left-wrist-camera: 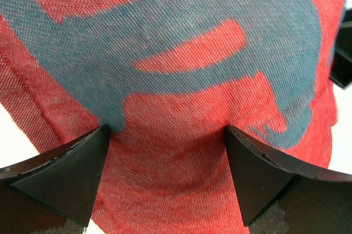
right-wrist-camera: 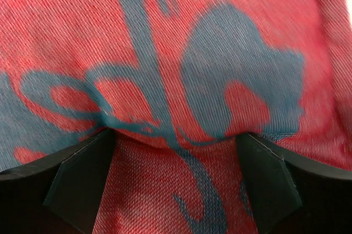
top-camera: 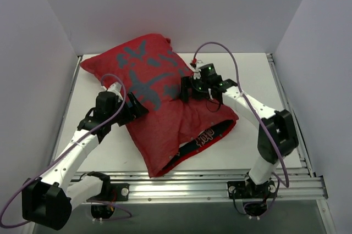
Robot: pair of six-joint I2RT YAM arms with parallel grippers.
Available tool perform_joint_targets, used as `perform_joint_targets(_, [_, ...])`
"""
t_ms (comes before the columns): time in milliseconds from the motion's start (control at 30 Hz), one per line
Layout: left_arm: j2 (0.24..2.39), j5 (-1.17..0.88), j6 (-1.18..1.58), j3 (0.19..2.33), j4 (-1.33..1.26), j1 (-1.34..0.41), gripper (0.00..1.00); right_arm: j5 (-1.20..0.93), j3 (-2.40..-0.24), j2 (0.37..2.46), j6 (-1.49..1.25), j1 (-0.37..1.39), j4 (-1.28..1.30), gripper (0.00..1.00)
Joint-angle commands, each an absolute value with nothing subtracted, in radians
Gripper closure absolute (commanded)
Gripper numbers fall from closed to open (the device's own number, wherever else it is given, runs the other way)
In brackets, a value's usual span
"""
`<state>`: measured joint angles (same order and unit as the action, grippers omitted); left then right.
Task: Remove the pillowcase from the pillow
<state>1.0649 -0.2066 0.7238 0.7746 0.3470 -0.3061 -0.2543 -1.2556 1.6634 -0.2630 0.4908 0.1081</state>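
The red pillowcase (top-camera: 159, 107) with dark grey brush marks lies diagonally across the table, plump at its far end. Its open mouth (top-camera: 206, 135) faces the near right and shows a dark inner hem. The white pillow is hidden inside it. My left gripper (top-camera: 136, 104) is open and presses on the pillowcase's left side; in the left wrist view the gripper (left-wrist-camera: 168, 138) straddles red cloth (left-wrist-camera: 176, 53). My right gripper (top-camera: 187, 88) is open on the pillowcase's right side; in the right wrist view the gripper (right-wrist-camera: 176, 143) straddles a fold of cloth (right-wrist-camera: 209, 69).
The white table (top-camera: 258, 80) is walled on the left, back and right. A metal rail (top-camera: 209, 184) runs along the near edge. A purple cable (top-camera: 231, 58) loops above the right arm.
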Motion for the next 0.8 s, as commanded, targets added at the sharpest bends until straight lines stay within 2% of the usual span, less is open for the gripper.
perform_joint_targets(0, [0.985,-0.161,0.677,0.756,0.391,-0.328,0.06,-0.308,-1.360,1.752,-0.212,0.563,0.025,0.14])
perform_joint_targets(200, [0.870,-0.084,0.533,0.865,0.578,-0.348,0.06,-0.241,-1.496,1.844,-0.248,0.600,-0.043,0.14])
perform_joint_targets(300, [0.822,-0.100,0.395,0.903,0.578,-0.386,0.06,-0.204,-1.525,1.827,-0.267,0.607,-0.057,0.13])
perform_joint_targets(433, [0.811,-0.060,0.269,0.942,0.578,-0.523,0.06,-0.117,-1.508,1.726,-0.281,0.614,-0.025,0.11])
perform_joint_targets(500, [0.818,-0.009,0.230,0.945,0.559,-0.655,0.06,-0.055,-1.471,1.677,-0.287,0.612,-0.008,0.09])
perform_joint_targets(667, [0.902,0.300,0.094,0.980,0.514,-0.963,0.06,-0.003,-1.376,1.490,-0.307,0.612,0.101,0.05])
perform_joint_targets(700, [0.954,0.345,0.068,0.995,0.494,-1.059,0.06,0.011,-1.352,1.458,-0.310,0.612,0.112,0.04])
perform_joint_targets(767, [1.049,0.491,0.002,1.023,0.474,-1.139,0.06,0.049,-1.278,1.369,-0.325,0.609,0.135,0.04])
